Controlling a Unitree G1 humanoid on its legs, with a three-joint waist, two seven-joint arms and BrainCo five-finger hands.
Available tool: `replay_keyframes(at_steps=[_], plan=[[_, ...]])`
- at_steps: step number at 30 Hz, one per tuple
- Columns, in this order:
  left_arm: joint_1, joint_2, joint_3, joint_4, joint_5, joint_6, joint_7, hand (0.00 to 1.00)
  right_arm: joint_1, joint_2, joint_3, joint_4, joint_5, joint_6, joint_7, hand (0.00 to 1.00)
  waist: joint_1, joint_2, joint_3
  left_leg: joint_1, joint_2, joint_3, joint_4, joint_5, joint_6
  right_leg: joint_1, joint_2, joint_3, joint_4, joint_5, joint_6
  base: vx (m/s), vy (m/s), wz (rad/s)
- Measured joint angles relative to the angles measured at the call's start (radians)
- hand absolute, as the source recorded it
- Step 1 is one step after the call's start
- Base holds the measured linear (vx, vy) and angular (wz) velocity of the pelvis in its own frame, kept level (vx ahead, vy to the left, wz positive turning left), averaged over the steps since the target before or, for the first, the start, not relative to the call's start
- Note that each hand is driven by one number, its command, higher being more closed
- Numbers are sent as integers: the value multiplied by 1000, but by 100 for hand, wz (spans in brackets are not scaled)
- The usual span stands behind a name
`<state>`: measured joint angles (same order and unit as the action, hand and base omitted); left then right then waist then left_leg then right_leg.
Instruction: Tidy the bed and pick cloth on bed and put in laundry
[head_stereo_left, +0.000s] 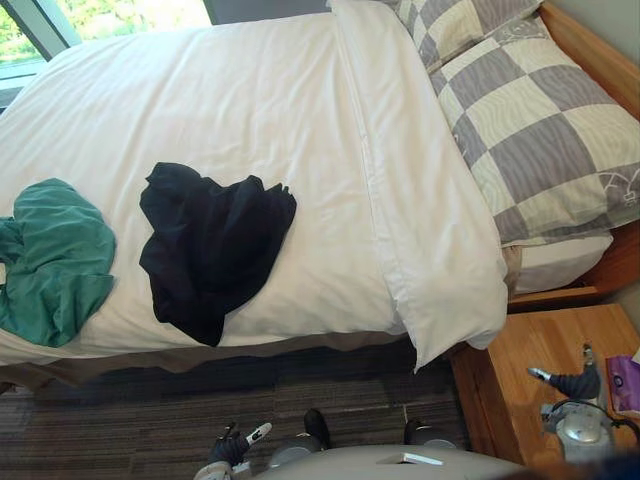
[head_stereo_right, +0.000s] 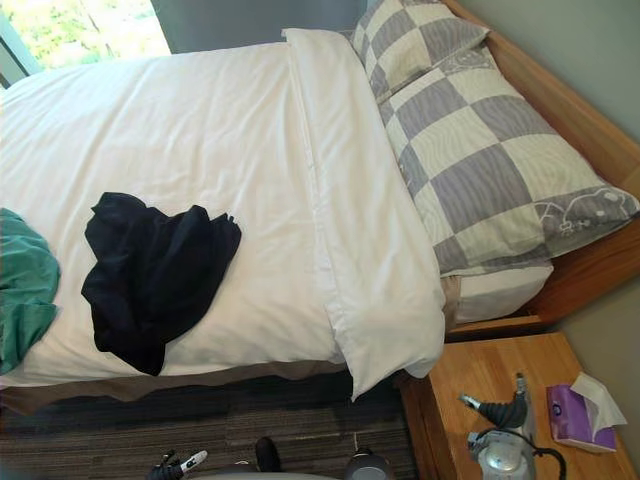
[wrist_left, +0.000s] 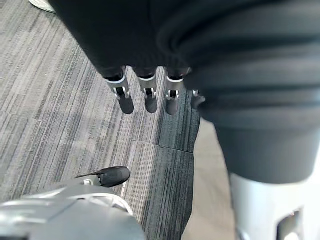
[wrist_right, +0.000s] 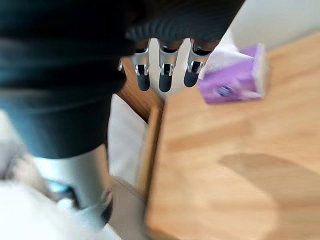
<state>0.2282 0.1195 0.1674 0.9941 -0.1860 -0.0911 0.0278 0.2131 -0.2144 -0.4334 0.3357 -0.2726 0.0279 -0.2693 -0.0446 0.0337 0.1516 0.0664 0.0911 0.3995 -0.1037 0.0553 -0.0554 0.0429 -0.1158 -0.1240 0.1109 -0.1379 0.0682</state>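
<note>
A crumpled black cloth (head_stereo_left: 210, 250) lies on the white duvet (head_stereo_left: 250, 100) near the bed's front edge. To its left a green cloth (head_stereo_left: 55, 260) lies near that same edge. My left hand (head_stereo_left: 235, 445) hangs low over the carpet in front of the bed, away from both cloths; its fingers (wrist_left: 145, 95) are straight and hold nothing. My right hand (head_stereo_left: 570, 385) hovers above the wooden nightstand (head_stereo_left: 520, 370) at the right, its fingers (wrist_right: 165, 75) relaxed and empty.
Two grey-and-cream checked pillows (head_stereo_left: 530, 130) lie at the head of the bed by the wooden headboard (head_stereo_left: 600, 60). A purple tissue box (head_stereo_right: 575, 415) sits on the nightstand. Striped grey carpet (head_stereo_left: 150, 410) runs along the bed's front. A window (head_stereo_left: 100, 20) is at the far left.
</note>
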Motion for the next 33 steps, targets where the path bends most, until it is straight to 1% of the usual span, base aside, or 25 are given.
replay_keyframes(at_steps=[1, 2, 4, 5, 6, 9, 11, 12, 14, 15, 17, 18, 20, 22, 23, 25, 27, 29, 32, 33], plan=[[1, 0, 2, 0, 0, 1, 0, 0, -22, 0, -14, -20, 61, -4, -1, 100, 0, -2, 0, -1, 0, -1, 0, 0, 0, 0, 0, 0, -2, 0, 0, 0, 0, 0], [1, 1, 2, 0, 0, 2, 0, 0, -36, 0, -24, -38, 95, -6, -2, 100, 0, -3, 0, -2, 0, -3, 0, -1, -1, 0, 0, 0, -4, 0, 0, 30, 3, 2], [2, 1, 14, 0, 0, 2, -5, 0, -80, 1, -30, -77, 218, -27, -9, 100, 1, -3, 0, -4, -2, -12, 0, -2, 0, -1, 0, -1, -7, 0, 0, 34, 4, 3], [2, 1, 20, 0, -1, 2, -7, 0, -92, 3, -30, -88, 249, -36, -10, 100, 0, -3, 0, -7, -3, -15, 0, -2, 0, -1, 0, -4, -8, 0, 0, 47, -3, 15], [0, 3, 35, -2, -1, 3, -8, 0, -122, 12, -29, -114, 370, -68, -14, 100, 1, -2, 0, -16, -4, -27, 0, -2, 2, 0, -1, -18, -8, 0, 0, 47, -6, 17], [0, 8, 41, 0, -1, 13, -8, 0, -181, 48, -22, -152, 512, -112, -23, 100, 9, -3, 6, -23, -5, -36, 0, -1, 2, -1, -2, -32, -8, -1, 0, 35, -2, 15], [-1, 7, 41, -1, -1, 19, -5, 0, -236, 84, 26, -190, 653, -166, -33, 100, 9, -1, 11, -51, -7, -57, 1, 5, 9, -16, -4, -47, -8, -3, 0, 18, 9, 28], [-2, 7, 41, -1, -1, 19, -4, 0, -251, 91, 37, -197, 675, -176, -35, 100, 10, -2, 14, -57, -7, -59, 1, 7, 9, -21, -5, -50, -7, -3, 0, 18, 13, 23], [-6, 7, 41, 0, -1, 23, 3, 0, -315, 97, 78, -199, 740, -197, -47, 100, 32, 5, 31, -85, -11, -79, 4, 15, 14, -40, -6, -66, -5, -2, 0, 21, 11, 23], [-11, 7, 41, 0, -2, 23, 6, 0, -332, 97, 84, -199, 763, -203, -48, 100, 36, 5, 42, -85, -11, -82, 5, 17, 14, -38, -7, -70, -3, -2, 0, 19, 11, 24], [-19, 7, 39, -1, -24, 23, 17, 0, -419, 97, 114, -187, 822, -221, -49, 100, 53, 13, 81, -97, -13, -98, 6, 23, 16, -46, -10, -85, 9, -5, -5, -6, 15, 20], [-19, 7, 38, -1, -30, 23, 17, 0, -436, 97, 121, -185, 839, -227, -49, 100, 54, 14, 83, -107, -14, -102, 6, 25, 16, -57, -10, -85, 15, -6, -5, -24, 20, 18], [-35, 7, 36, -2, -59, 22, 23, 0, -551, 97, 138, -151, 922, -252, -49, 100, 64, 21, 124, -143, -17, -111, 7, 39, 21, -106, -18, -88, 55, -17, -8, -42, 22, 16], [-59, 7, 27, -2, -77, 22, 23, 0, -615, 96, 139, -136, 971, -259, -49, 100, 65, 27, 160, -158, -24, -122, 7, 47, 26, -133, -30, -96, 96, -33, -9, -49, 22, 21], [-76, 8, 26, -6, -81, 18, 24, 0, -653, 96, 148, -120, 1001, -274, -49, 100, 67, 30, 182, -171, -29, -131, 7, 51, 29, -152, -36, -98, 123, -43, -8, -47, 21, 29], [-96, 12, 2, -35, -103, 12, 24, 0, -691, 96, 149, -114, 1037, -288, -49, 100, 69, 34, 196, -208, -37, -143, 7, 62, 33, -199, -49, -110, 163, -61, -8, -30, 16, 29], [-112, 12, -14, -70, -133, -3, 24, 0, -730, 95, 146, -114, 1079, -302, -49, 100, 84, 39, 223, -238, -45, -144, 8, 69, 37, -247, -64, -110, 209, -78, -7, -8, 15, 16], [-129, 16, -14, -73, -161, -7, 24, 0, -743, 93, 140, -114, 1091, -316, -49, 100, 90, 41, 238, -270, -54, -154, 29, 68, 37, -281, -80, -113, 247, -94, -6, 4, 7, 23], [-159, 20, -14, -105, -202, -12, 25, 0, -782, 93, 123, -121, 1114, -335, -59, 100, 93, 48, 260, -371, -65, -158, 105, 47, 39, -380, -116, -113, 342, -127, -8, 8, -5, 26], [-168, 21, -14, -113, -219, -13, 24, 0, -794, 93, 123, -127, 1114, -341, -59, 100, 93, 50, 280, -399, -65, -155, 144, 31, 41, -402, -127, -113, 371, -139, -9, 3, -22, 11]])
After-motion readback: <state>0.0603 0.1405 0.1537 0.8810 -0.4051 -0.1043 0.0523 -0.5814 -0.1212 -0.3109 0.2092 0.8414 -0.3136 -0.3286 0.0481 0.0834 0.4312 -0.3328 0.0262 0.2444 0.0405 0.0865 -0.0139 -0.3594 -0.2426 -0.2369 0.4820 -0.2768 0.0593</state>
